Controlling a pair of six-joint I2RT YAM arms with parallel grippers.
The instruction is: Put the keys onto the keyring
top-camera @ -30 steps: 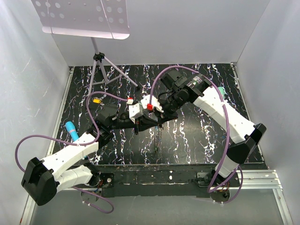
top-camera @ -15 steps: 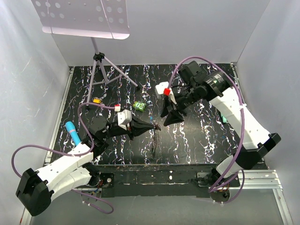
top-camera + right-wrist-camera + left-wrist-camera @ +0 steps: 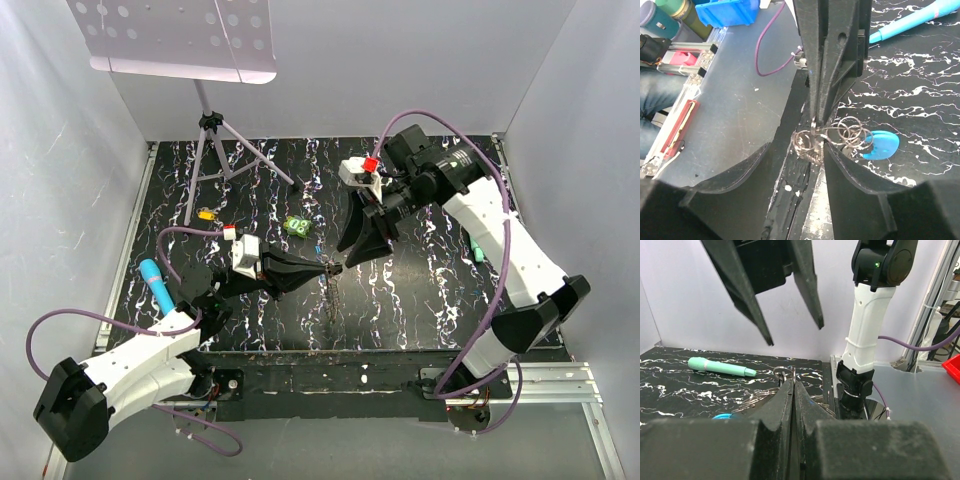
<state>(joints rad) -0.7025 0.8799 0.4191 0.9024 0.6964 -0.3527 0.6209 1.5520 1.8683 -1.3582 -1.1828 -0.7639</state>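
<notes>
My left gripper (image 3: 330, 268) is shut on the keyring (image 3: 332, 292); its thin chain hangs from the fingertips above the table. In the right wrist view the left fingers come down from the top and pinch a cluster of wire rings (image 3: 812, 136), with the blue clip (image 3: 881, 144) beside them. My right gripper (image 3: 357, 248) is open just past the left tips, one finger on either side of the rings (image 3: 797, 145), holding nothing. From the left wrist, the shut left gripper (image 3: 792, 382) holds a ring (image 3: 782, 371) below the spread right fingers (image 3: 807, 287). A tiny blue bit (image 3: 317, 240), perhaps one of the keys, hangs with the keyring at the left fingertips.
A green lumpy object (image 3: 295, 227) lies behind the grippers, and a small yellow piece (image 3: 206, 213) sits at far left. A blue marker (image 3: 153, 283) lies at left and a teal one (image 3: 475, 245) at right. A tripod stand (image 3: 215, 150) rises at the back left.
The right gripper has opened and risen, still close to the left gripper. The left arm has risen a little, still holding the keyring.
</notes>
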